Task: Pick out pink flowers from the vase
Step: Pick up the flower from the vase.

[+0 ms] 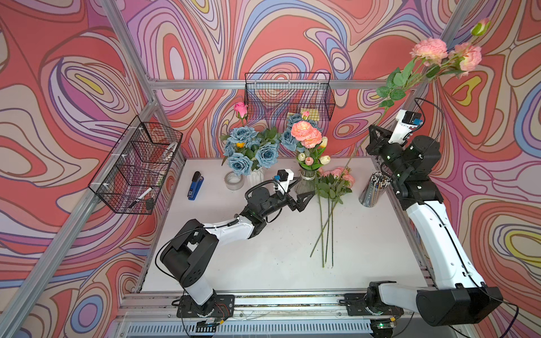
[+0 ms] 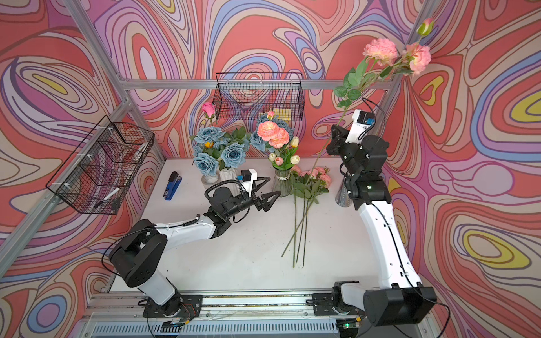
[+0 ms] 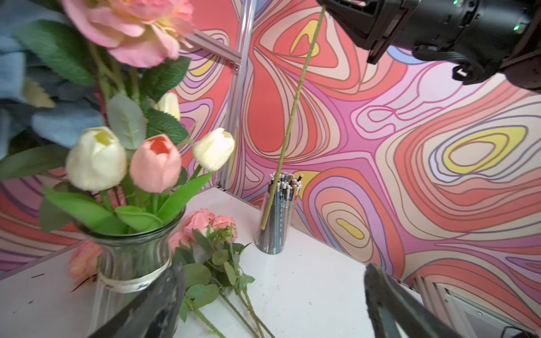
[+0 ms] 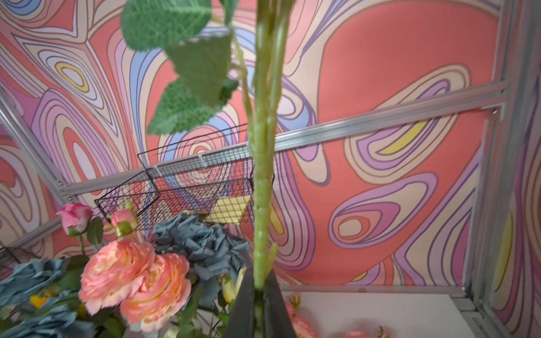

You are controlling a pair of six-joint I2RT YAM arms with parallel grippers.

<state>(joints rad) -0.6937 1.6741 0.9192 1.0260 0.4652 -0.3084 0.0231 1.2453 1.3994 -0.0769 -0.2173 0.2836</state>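
Observation:
A glass vase (image 1: 307,179) at the back of the table holds peach-pink ruffled blooms (image 1: 306,133) above small tulips. My right gripper (image 1: 375,132) is raised near the right wall. It is shut on the long green stem (image 4: 263,190) of a pink flower whose blooms (image 1: 430,50) hang high in the air, clear of the vase. More pink flowers (image 1: 336,175) lie on the table right of the vase, stems pointing forward. My left gripper (image 2: 270,186) stands open and empty raised beside the vase's flowers; one finger (image 3: 164,295) overlaps the glass in the left wrist view.
A white vase (image 1: 255,177) of dusty-blue roses, with a pink bud (image 1: 240,109) above, stands left of the glass vase. A tape roll (image 1: 234,180) and blue stapler (image 1: 195,186) lie further left. A pencil cup (image 1: 372,191) stands right. Wire baskets (image 1: 137,166) (image 1: 289,94) hang on the walls.

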